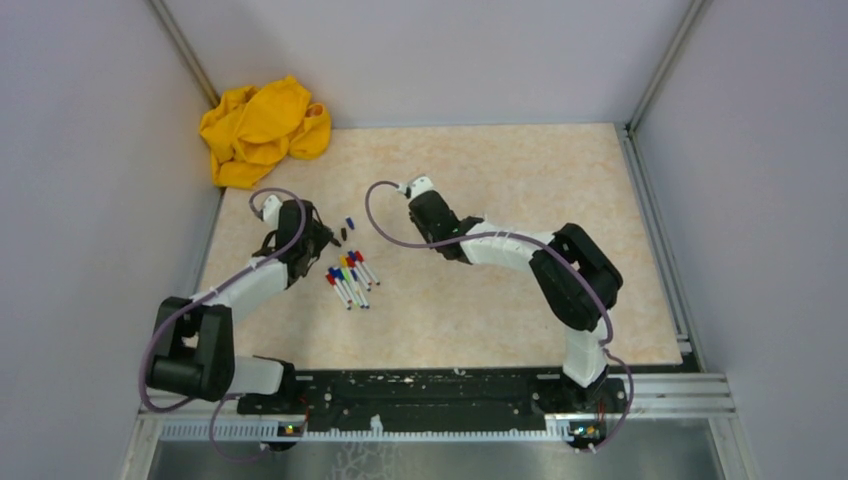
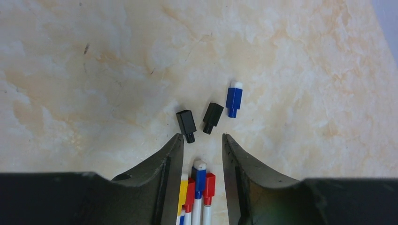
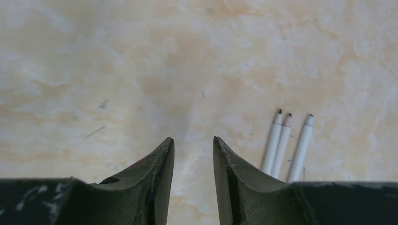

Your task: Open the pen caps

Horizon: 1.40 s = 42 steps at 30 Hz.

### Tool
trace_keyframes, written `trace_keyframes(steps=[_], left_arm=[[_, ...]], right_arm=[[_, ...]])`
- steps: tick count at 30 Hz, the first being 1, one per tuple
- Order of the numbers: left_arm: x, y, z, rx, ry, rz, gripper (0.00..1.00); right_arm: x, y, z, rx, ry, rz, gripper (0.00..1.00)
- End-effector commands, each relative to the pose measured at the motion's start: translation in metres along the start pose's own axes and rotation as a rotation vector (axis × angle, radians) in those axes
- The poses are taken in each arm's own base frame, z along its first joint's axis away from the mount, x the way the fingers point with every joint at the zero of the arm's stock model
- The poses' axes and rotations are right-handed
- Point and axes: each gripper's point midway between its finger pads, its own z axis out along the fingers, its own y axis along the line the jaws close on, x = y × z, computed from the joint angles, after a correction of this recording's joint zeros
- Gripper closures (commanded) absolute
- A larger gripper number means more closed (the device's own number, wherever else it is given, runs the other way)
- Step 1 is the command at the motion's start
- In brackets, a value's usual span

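Several capped markers [image 1: 350, 278] lie in a bunch on the beige table. In the left wrist view their blue cap [image 2: 200, 180], red cap [image 2: 209, 183] and yellow cap [image 2: 183, 190] show between my fingers. Two loose black caps [image 2: 186, 125] [image 2: 212, 117] and a loose blue cap [image 2: 233, 100] lie just beyond the fingertips; the blue one also shows from above [image 1: 349, 222]. My left gripper [image 2: 201, 137] [image 1: 335, 238] is open and empty, hovering over the capped ends. My right gripper [image 3: 192, 139] [image 1: 432, 215] is open and empty over bare table. Three uncapped white barrels [image 3: 281, 143] lie to its right.
A crumpled yellow cloth [image 1: 262, 128] lies at the back left corner. Grey walls close in the table on the left, back and right. A black rail [image 1: 430, 395] with the arm bases runs along the near edge.
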Motion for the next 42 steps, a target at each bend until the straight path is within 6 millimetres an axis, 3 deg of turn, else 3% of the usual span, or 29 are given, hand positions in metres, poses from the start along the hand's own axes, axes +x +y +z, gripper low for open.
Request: trace_keyframes(steps=[1,5,9,14,16,26,29,42], left_arm=[[-0.010,-0.004,-0.013,0.037,-0.050,-0.047,0.53],[-0.016,-0.001,-0.024,0.053,-0.079,-0.081,0.35],[-0.023,0.001,-0.035,0.065,-0.108,-0.112,0.23],[-0.030,0.001,-0.046,0.082,-0.137,-0.147,0.14],[-0.033,0.001,-0.050,0.087,-0.145,-0.160,0.02],[-0.046,-0.001,-0.066,0.121,-0.192,-0.228,0.02],[-0.048,0.008,-0.069,0.090,-0.210,-0.235,0.02],[-0.054,0.021,-0.077,0.065,-0.260,-0.260,0.02]], right_arm=[[-0.049,0.044,-0.026,-0.181,-0.103,0.021,0.63],[-0.052,0.086,-0.032,-0.311,-0.095,0.020,0.59],[-0.054,0.119,-0.035,-0.407,-0.085,0.026,0.57],[-0.054,0.142,-0.032,-0.459,-0.073,0.023,0.52],[-0.053,0.149,-0.031,-0.473,-0.066,0.019,0.49],[-0.042,0.179,-0.028,-0.513,-0.035,-0.018,0.47],[-0.039,0.186,-0.029,-0.518,-0.030,-0.027,0.47],[-0.025,0.198,-0.024,-0.467,0.003,-0.081,0.50]])
